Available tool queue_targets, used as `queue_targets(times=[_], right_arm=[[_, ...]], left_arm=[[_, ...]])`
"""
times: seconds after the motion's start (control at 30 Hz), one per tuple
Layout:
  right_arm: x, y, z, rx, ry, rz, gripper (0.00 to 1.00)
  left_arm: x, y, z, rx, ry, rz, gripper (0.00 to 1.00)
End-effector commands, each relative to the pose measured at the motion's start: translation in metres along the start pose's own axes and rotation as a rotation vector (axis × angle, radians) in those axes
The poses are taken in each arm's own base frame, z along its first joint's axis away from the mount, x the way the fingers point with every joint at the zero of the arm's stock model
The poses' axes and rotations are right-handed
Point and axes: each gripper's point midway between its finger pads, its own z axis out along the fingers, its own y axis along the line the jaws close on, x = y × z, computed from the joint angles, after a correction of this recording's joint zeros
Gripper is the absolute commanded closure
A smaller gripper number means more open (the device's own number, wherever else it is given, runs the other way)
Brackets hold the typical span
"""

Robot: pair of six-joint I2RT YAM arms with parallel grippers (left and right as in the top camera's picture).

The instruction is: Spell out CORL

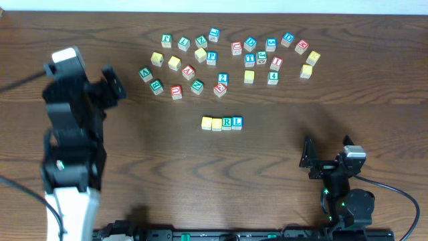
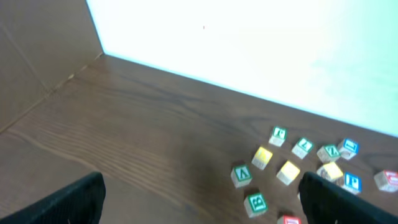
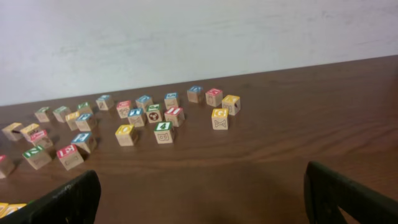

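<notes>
A row of letter blocks (image 1: pixel 222 123) lies at the table's middle: two yellow-topped blocks, then a green R block (image 1: pixel 227 122) and a blue L block (image 1: pixel 237 122). My left gripper (image 1: pixel 110 84) is open and empty, raised at the left, well apart from the row; its fingers frame the left wrist view (image 2: pixel 199 199). My right gripper (image 1: pixel 309 161) is open and empty at the lower right; its fingers show at the bottom corners of the right wrist view (image 3: pixel 199 196).
Several loose letter blocks (image 1: pixel 194 57) lie scattered at the back centre-left, and several more (image 1: pixel 274 57) at the back right. They also show in the left wrist view (image 2: pixel 289 171) and right wrist view (image 3: pixel 137 118). A pale wall (image 3: pixel 199 37) stands behind the table.
</notes>
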Motion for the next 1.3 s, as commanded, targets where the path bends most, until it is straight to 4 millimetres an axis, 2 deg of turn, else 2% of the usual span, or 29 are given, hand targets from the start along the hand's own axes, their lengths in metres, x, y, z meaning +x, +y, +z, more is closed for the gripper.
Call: queue_targets(times=[0.0,0.2,0.43,0.63,0.77,0.87,1.27], right_arm=[[0.0,-0.001,0.0,0.001,-0.001,-0.011,0.01],[0.0,-0.001,0.0,0.001,-0.001,-0.011,0.01],[0.0,-0.001,0.0,0.002,-0.001,-0.011,0.01],[0.0,-0.001,0.0,0.001,-0.001,-0.011,0.01],[0.0,-0.001,0.0,0.001,-0.001,-0.011,0.01],[0.0,-0.001,0.0,0.001,-0.001,-0.011,0.01],[0.0,-0.001,0.0,0.001,-0.001,-0.011,0.01]], left_arm=[[0.042,0.009,-0.018,0.037,-0.1,0.037,0.02],[0.086,0.022,-0.037,0.053,-0.242,0.057,0.02],[0.141,0.034,-0.043,0.047,-0.308,0.132,0.02],[0.162,0.038,-0.041,0.04,-0.333,0.154,0.02],[0.182,0.04,-0.034,0.039,-0.299,0.161,0.02],[0.193,0.042,-0.032,0.035,-0.257,0.17,0.02],[0.194,0.042,-0.031,0.035,-0.25,0.171,0.02]])
